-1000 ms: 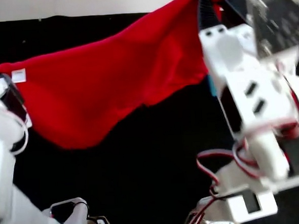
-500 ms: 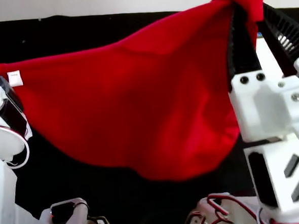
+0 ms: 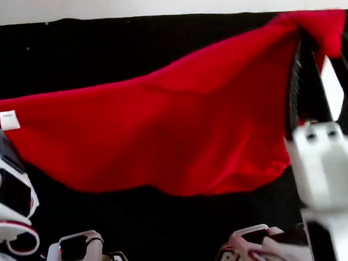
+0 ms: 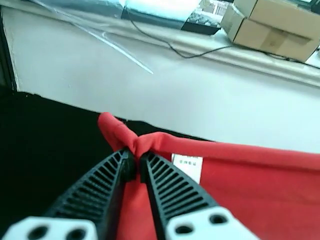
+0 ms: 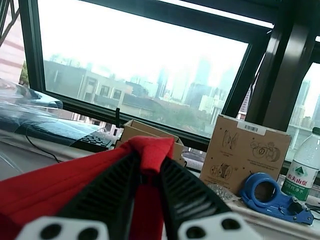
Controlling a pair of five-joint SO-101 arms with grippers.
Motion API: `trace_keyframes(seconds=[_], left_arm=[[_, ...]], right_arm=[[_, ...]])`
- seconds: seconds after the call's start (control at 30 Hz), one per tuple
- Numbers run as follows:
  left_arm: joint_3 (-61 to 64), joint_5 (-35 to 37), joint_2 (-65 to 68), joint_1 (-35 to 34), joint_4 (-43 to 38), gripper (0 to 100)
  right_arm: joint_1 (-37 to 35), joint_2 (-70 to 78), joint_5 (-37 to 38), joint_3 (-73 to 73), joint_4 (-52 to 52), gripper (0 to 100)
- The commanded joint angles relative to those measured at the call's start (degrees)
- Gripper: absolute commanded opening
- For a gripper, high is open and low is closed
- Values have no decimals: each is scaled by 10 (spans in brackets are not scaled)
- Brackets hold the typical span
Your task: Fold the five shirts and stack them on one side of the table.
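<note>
A red shirt (image 3: 162, 137) hangs stretched in the air between both arms above the black table (image 3: 127, 44). My left gripper (image 4: 134, 165) is shut on one bunched corner of the red shirt (image 4: 240, 185), close to its small white label (image 4: 187, 164); in the high view that corner is at the left edge by the label (image 3: 8, 120). My right gripper (image 5: 148, 167) is shut on the other bunched corner of the red shirt (image 5: 55, 185), held high at the upper right of the high view (image 3: 315, 30). The cloth sags in the middle.
Beyond the table's far edge runs a pale wall. The left wrist view shows cardboard boxes (image 4: 272, 25) and a cable on the window ledge. Boxes (image 5: 245, 147), a blue tape dispenser (image 5: 272, 197) and a bottle (image 5: 302, 167) stand on a window ledge.
The right arm has swung the shirt's corner rightward and higher, spreading the cloth wide. The left-held corner has moved further down the high view at the left edge.
</note>
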Motion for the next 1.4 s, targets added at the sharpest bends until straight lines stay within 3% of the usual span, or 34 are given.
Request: trace_keyframes(seconds=[0.0,0.23,0.4,0.73,1.07,1.37], left_arm=[[62,-7,11,3,-9,8],[211,-7,109,3,-112,8],[188,-7,245,-7,-185,8],[-102,-32,444,-29,-87,8],[-110,-35,581,-29,-85,8],[-113,-35,691,-31,-121,8]], right_arm=[[10,57,8,-7,-31,5],[7,218,4,-7,-36,5],[7,364,5,-11,-109,5],[7,422,5,-1,-156,5],[2,522,5,58,-159,5],[-9,681,5,53,-262,5]])
